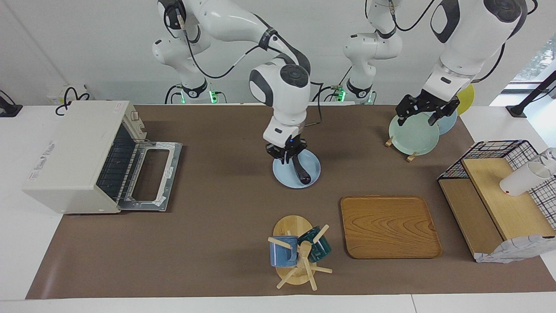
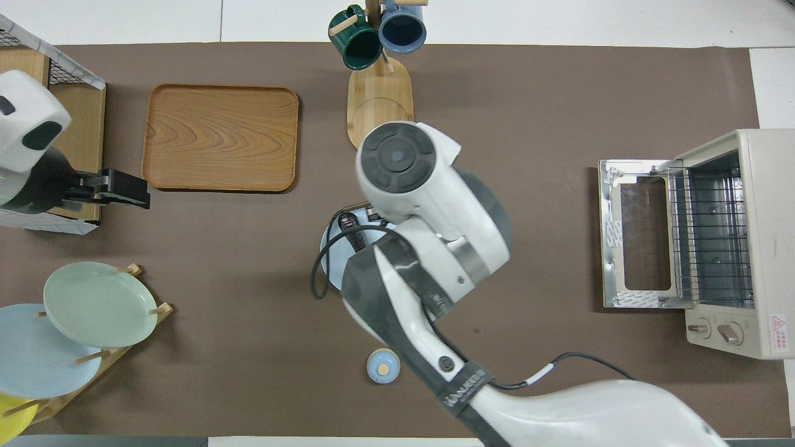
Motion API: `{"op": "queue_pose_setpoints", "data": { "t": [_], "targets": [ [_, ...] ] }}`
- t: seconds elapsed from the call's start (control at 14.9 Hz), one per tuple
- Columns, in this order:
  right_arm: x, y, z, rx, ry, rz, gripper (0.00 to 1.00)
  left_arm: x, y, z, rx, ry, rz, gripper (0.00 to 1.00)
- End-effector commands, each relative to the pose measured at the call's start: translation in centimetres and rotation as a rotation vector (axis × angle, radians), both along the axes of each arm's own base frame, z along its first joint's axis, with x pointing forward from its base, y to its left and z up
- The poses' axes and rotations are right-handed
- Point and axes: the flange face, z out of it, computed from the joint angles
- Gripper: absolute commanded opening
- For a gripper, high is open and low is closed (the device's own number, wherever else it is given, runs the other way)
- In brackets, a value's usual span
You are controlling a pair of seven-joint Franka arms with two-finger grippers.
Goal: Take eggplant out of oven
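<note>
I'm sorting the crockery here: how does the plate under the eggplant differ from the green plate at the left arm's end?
The light blue plate lies flat on the table mat and carries the eggplant; the pale green plate stands tilted in a wooden plate rack and carries nothing. The blue plate sits mid-table; the green one sits nearer to the robots. Both are round and plain.

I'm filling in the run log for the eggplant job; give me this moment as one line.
eggplant: on blue plate, out of oven | oven door: open | right gripper: nearly shut, raised near blue plate | left gripper: open, high beside shelf, starting to move
</note>
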Motion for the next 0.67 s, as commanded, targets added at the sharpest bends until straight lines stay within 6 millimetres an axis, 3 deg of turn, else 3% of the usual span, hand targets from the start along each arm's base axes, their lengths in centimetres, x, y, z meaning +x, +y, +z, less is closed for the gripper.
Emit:
{"op": "queue_pose_setpoints", "data": {
  "t": [0.0,0.2,0.34,0.47,0.6],
  "targets": [
    [-1.5,-9.0,-1.8,-0.053,0.078,-0.009,0.00,-1.1,-6.1,-3.6,-0.026,-0.010,0.032,1.00],
    [-1.9,-17.7,-6.5,-0.121,0.076,0.046,0.00,-1.1,-13.3,-7.7,-0.050,-0.003,0.074,1.00],
    [-2.4,-22.4,-9.2,-0.133,0.066,0.085,0.00,-0.9,-18.2,-11.6,-0.066,-0.010,0.120,1.00],
    [-2.6,-25.4,-11.4,-0.146,0.052,0.112,0.00,-1.2,-21.5,-15.2,-0.073,-0.017,0.127,1.00],
    [-2.9,-27.3,-12.6,-0.152,0.061,0.112,0.00,-3.3,-24.0,-19.4,-0.075,-0.025,0.105,1.00]
  ]
}}
